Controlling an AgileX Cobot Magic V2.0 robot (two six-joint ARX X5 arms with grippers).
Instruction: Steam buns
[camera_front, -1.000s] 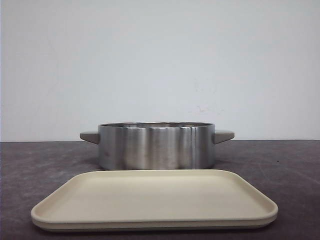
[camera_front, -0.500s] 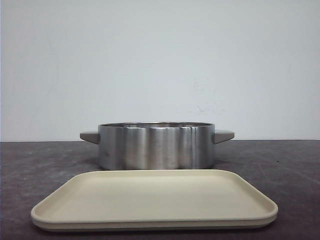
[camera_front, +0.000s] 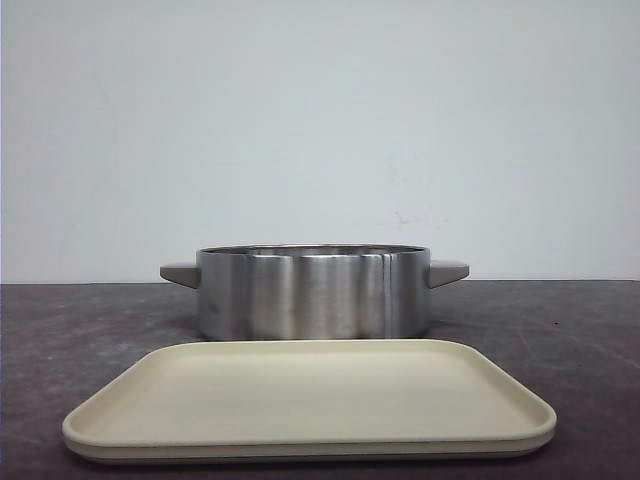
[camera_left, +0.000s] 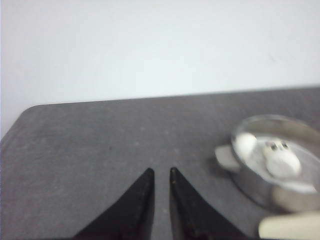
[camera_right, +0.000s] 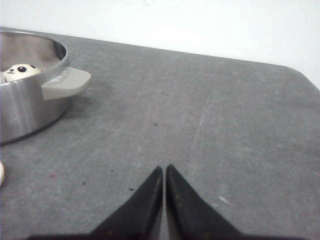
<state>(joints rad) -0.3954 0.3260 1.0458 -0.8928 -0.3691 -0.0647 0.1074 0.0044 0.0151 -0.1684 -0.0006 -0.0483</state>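
Steel pot (camera_front: 313, 291), round and shallow, with one grey lug handle on each side, standing on the dark grey worktop (camera_front: 560, 330) before a plain pale wall (camera_front: 320, 120). Taken as landmark throughout.

Just in front of the pot, toward the camera in the front view: a cream rectangular tray (camera_front: 310, 400) with rounded corners, flat on the worktop, its upper face bare; touching the pot or merely close — cannot tell.

Inside the pot: buns (camera_left: 280, 159), white and dome-shaped. Two visible in the left wrist view, blurred, one showing dark face marks; one visible in the right wrist view at the pot's inner wall, with black panda eyes, nose and mouth. Hidden by the pot's wall in the front view; total number not determinable.

Left tool (camera_left: 159, 173): two black tapered fingers, tips slightly apart with a narrow gap, nothing between them; above bare worktop well apart from the pot, on the side of one lug handle, with a tray corner visible beside the pot.

Right tool (camera_right: 164, 170): black fingers pressed nearly together — only a hairline slit between the tips — holding nothing; above bare worktop well apart from the pot, beyond its other lug handle (camera_right: 65, 82).
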